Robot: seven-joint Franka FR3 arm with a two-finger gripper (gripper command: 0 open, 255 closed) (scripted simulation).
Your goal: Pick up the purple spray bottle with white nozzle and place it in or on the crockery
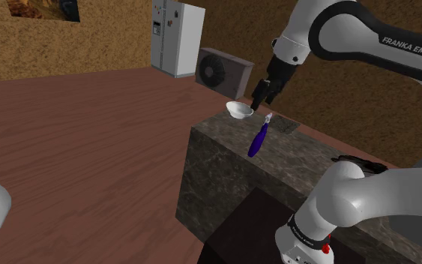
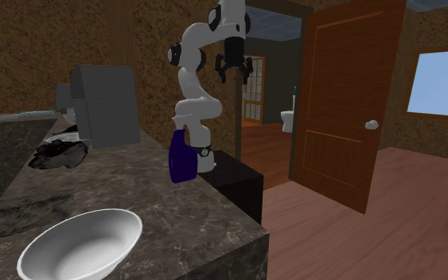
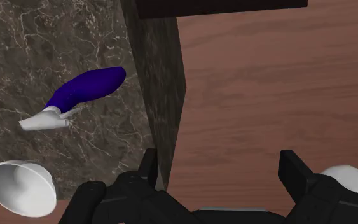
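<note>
Jaws spread wide and empty, poised above the bottle and not yet centred on it.

Shoulder view: the black two-finger gripper (image 1: pixel 259 100) hangs to the right of the white bowl (image 1: pixel 239 110); the purple spray bottle with white nozzle (image 1: pixel 258 139) lies lower, on the dark marbled stone counter (image 1: pixel 224 169), and "FRANKA EMIKA" reads on the arm. Second exterior view: the gripper (image 2: pixel 231 71) sits high, with bottle (image 2: pixel 182 157) and bowl (image 2: pixel 79 243) well below it and no writing legible. Wrist view: the bottle (image 3: pixel 85 92) lies outside the gap, beyond one finger, with the gap over the floor. A good grasp probably means shifting over the purple body, straddling its narrow width, then descending.
</note>
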